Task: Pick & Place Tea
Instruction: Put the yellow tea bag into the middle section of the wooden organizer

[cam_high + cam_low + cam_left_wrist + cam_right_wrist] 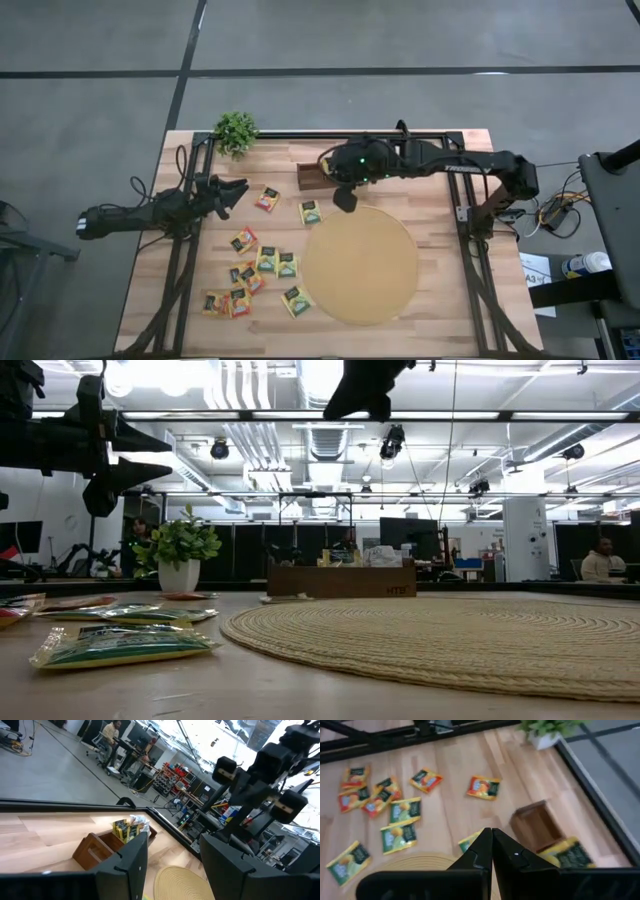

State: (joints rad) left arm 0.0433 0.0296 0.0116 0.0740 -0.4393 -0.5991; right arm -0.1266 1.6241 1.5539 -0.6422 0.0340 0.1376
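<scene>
A: What is sitting on the left?
B: The left hand (pixel 232 193) is hanging part open, holding nothing; tea sachets (pixel 262 262) are lying scattered on the table (pixel 440 300) beside the round mat (pixel 360 265).
A: And right?
B: The right hand (pixel 345 198) is hovering closed, seemingly empty, near the wooden tray (pixel 310 178), which is holding a few sachets.

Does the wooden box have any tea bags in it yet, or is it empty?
Not empty. The wooden tray holds yellow-green sachets at one end; the compartment nearest the plant shows bare wood.
</scene>
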